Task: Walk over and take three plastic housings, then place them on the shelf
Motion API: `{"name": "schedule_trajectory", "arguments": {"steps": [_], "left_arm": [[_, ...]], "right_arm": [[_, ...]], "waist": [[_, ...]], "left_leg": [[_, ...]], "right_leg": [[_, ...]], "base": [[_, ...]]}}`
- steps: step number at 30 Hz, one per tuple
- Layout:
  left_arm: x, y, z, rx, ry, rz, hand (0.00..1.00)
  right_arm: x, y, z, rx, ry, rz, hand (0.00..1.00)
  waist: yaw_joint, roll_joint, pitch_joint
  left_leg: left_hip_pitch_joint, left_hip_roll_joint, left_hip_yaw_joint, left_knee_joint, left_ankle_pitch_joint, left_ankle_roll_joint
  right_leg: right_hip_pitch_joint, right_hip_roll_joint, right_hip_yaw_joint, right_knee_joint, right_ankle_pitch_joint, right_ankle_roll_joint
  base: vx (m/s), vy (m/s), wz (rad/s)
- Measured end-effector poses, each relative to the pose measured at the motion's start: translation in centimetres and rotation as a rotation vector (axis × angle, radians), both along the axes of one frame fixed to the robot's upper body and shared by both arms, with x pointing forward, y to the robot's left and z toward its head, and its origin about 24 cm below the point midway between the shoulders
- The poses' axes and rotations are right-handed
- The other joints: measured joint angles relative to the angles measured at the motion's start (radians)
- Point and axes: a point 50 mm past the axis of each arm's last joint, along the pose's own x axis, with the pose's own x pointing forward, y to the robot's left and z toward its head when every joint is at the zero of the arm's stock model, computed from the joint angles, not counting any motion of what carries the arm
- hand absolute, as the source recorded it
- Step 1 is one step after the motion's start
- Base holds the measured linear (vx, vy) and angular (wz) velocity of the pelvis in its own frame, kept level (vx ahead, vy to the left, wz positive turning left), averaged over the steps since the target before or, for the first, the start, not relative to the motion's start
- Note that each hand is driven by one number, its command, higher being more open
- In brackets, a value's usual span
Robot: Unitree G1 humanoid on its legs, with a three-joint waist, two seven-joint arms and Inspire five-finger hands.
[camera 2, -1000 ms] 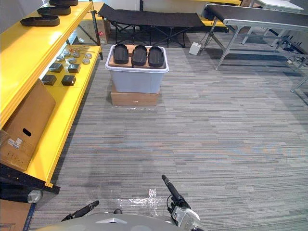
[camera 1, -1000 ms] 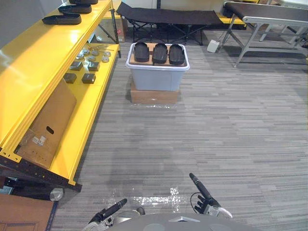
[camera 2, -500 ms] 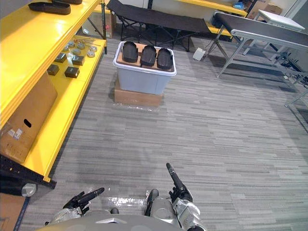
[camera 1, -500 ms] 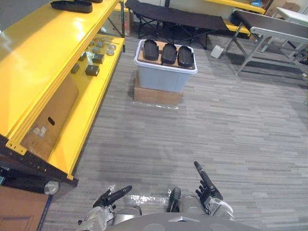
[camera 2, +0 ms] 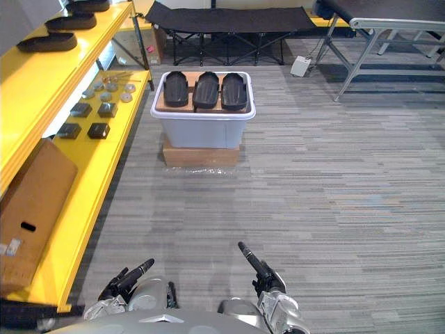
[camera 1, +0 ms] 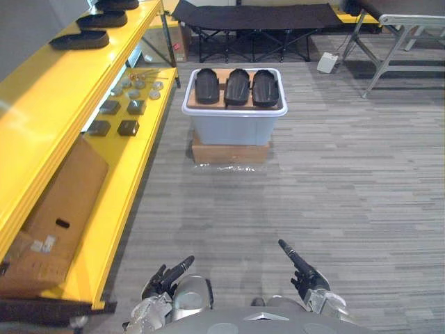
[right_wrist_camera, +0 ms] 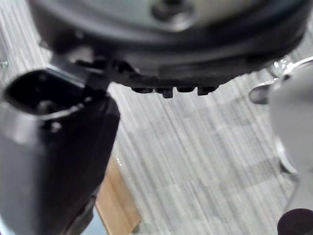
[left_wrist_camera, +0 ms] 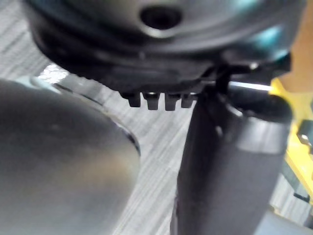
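Three black plastic housings [camera 1: 237, 86] lie side by side on a brown board on top of a grey-white bin [camera 1: 234, 124]. The bin stands on a flat cardboard box [camera 1: 231, 152] on the floor, a few steps ahead of me. My left hand [camera 1: 169, 273] and right hand [camera 1: 300, 266] hang low at the near edge, far from the bin, fingers straight and holding nothing. The yellow shelf [camera 1: 55, 90] runs along the left, and more black housings [camera 1: 78, 40] lie on its top board.
The lower yellow shelf carries small dark boxes and metal parts [camera 1: 119, 108] and a large cardboard box [camera 1: 59, 209]. A black folding cot [camera 1: 257, 14] stands behind the bin, a grey metal table [camera 1: 400, 17] at the back right. Grey carpet stretches between me and the bin.
The whole picture has shifted, so the camera moved: the bin now sits squarely ahead. Both hands stay low and empty, much as before.
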Motion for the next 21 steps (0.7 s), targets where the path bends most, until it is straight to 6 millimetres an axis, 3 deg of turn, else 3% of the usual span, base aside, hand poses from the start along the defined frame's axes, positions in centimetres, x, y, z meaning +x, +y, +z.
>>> {"name": "schedule_trajectory", "arguments": {"steps": [1,2,3,4,5,6,7,8,9,10,11,13,14,16,18,19,21], "left_arm": [[0.4,-0.4,0.2,-0.001,-0.025,0.002,1.00],[0.5,-0.7,0.2,-0.005,-0.027,-0.009,1.00],[0.4,-0.8,0.2,-0.007,-0.025,-0.016,1.00],[0.6,-0.8,0.3,-0.005,-0.032,-0.030,1.00],[1.1,0.0,0.7,0.021,-0.053,-0.040,1.00],[1.4,0.4,0.9,0.035,-0.064,-0.046,1.00],[2.2,0.7,1.2,0.052,-0.073,-0.058,1.00],[2.6,0.7,1.3,0.058,-0.080,-0.066,1.00],[2.8,0.8,1.4,0.065,-0.083,-0.084,1.00],[2.9,0.7,1.4,0.066,-0.082,-0.090,1.00],[3.0,0.4,1.4,0.062,-0.083,-0.101,1.00],[3.1,-0.2,1.4,0.055,-0.087,-0.132,1.00],[3.4,-0.5,1.5,0.049,-0.096,-0.151,1.00],[4.4,-0.8,1.8,0.046,-0.123,-0.169,1.00],[5.2,-0.9,2.1,0.033,-0.147,-0.163,1.00],[5.5,-0.9,2.3,0.021,-0.159,-0.149,1.00],[4.9,-0.4,2.1,0.021,-0.145,-0.125,1.00]], "right_arm": [[0.6,0.0,0.2,-0.004,-0.019,0.003,1.00],[0.5,-0.1,0.2,-0.008,-0.017,0.004,1.00],[0.3,-0.1,0.1,-0.009,-0.012,0.003,1.00],[0.1,0.2,0.0,-0.009,-0.005,0.004,1.00],[0.3,0.7,0.0,-0.004,-0.005,0.024,1.00],[0.3,1.0,0.0,0.000,-0.005,0.031,1.00],[0.3,1.2,-0.1,0.003,-0.003,0.031,1.00],[0.2,1.2,-0.1,0.005,-0.002,0.030,1.00],[0.1,1.7,-0.3,0.017,0.003,0.028,1.00],[0.1,1.9,-0.3,0.023,0.006,0.029,1.00],[-0.2,2.4,-0.5,0.033,0.016,0.037,1.00],[0.2,2.4,-0.2,0.011,-0.016,0.066,1.00],[0.4,2.5,-0.1,0.004,-0.029,0.088,1.00],[1.1,2.8,0.3,0.000,-0.061,0.106,1.00],[1.4,2.9,0.5,0.001,-0.084,0.110,1.00],[1.2,3.0,0.4,0.002,-0.079,0.110,1.00],[0.6,3.4,0.1,-0.001,-0.059,0.125,1.00]], "waist": [[-0.001,0.003,0.003],[0.000,0.011,0.005],[0.000,0.015,0.003],[0.002,0.007,0.000],[0.006,-0.038,-0.002],[0.009,-0.062,0.000],[0.005,-0.093,0.007],[0.008,-0.098,0.010],[0.008,-0.107,0.016],[0.007,-0.106,0.021],[0.007,-0.096,0.033],[0.004,-0.069,0.038],[-0.001,-0.056,0.032],[-0.003,-0.038,0.026],[-0.004,-0.042,0.025],[-0.003,-0.057,0.019],[-0.002,-0.082,0.003]], "left_leg": [[-0.020,-0.003,-0.054,-0.141,0.087,-0.005],[-0.022,0.012,-0.086,-0.183,0.144,-0.012],[-0.019,0.016,-0.094,-0.177,0.156,-0.006],[-0.017,0.000,-0.098,-0.129,0.235,0.041],[-0.020,-0.046,-0.093,-0.086,0.250,0.074],[-0.020,-0.071,-0.089,-0.071,0.237,0.095],[-0.008,-0.101,-0.085,-0.063,0.218,0.120],[0.003,-0.115,-0.084,-0.062,0.207,0.129],[0.052,-0.135,-0.077,-0.071,0.170,0.149],[0.082,-0.141,-0.077,-0.077,0.152,0.161],[0.148,-0.142,-0.084,-0.084,0.126,0.174],[0.236,-0.136,-0.088,-0.126,0.106,0.176],[0.270,-0.117,-0.095,-0.153,0.100,0.174],[0.285,-0.088,-0.120,-0.173,0.089,0.157],[0.294,-0.075,-0.153,-0.175,0.067,0.128],[0.311,-0.075,-0.171,-0.163,0.033,0.107],[0.338,-0.079,-0.200,-0.124,-0.041,0.084]], "right_leg": [[0.026,-0.001,0.016,-0.013,-0.020,0.033],[0.062,0.002,0.030,-0.009,-0.058,0.062],[0.079,0.003,0.036,0.001,-0.085,0.073],[0.096,-0.017,0.046,0.049,-0.143,0.093],[0.093,-0.066,0.052,0.097,-0.202,0.092],[0.090,-0.086,0.052,0.130,-0.216,0.090],[0.050,-0.130,0.052,0.258,-0.228,0.087],[0.010,-0.154,0.053,0.363,-0.215,0.100],[-0.099,-0.207,0.059,0.626,-0.124,0.113],[-0.136,-0.228,0.062,0.721,-0.074,0.118],[-0.179,-0.243,0.052,0.835,-0.099,0.104],[-0.231,-0.239,0.002,0.791,-0.175,0.100],[-0.269,-0.210,-0.044,0.643,-0.194,0.103],[-0.338,-0.154,-0.030,0.402,-0.168,0.133],[-0.383,-0.124,0.051,0.194,-0.069,0.155],[-0.384,-0.123,0.089,0.116,0.016,0.165],[-0.375,-0.131,0.113,0.131,0.130,0.132]], "base": [[0.41,0.211,-0.43],[0.34,0.194,-0.38],[0.29,0.218,-0.25],[0.40,0.286,-0.19],[0.50,0.324,-0.13],[0.54,0.246,0.01],[0.38,0.120,0.15],[0.54,0.224,0.17],[0.44,0.219,0.08],[0.52,0.234,0.08],[0.45,0.140,0.06],[0.43,0.088,0.15],[0.40,-0.004,0.22],[0.39,-0.050,0.38],[0.35,-0.127,0.55],[0.41,-0.268,0.56],[0.48,-0.397,0.42]]}}
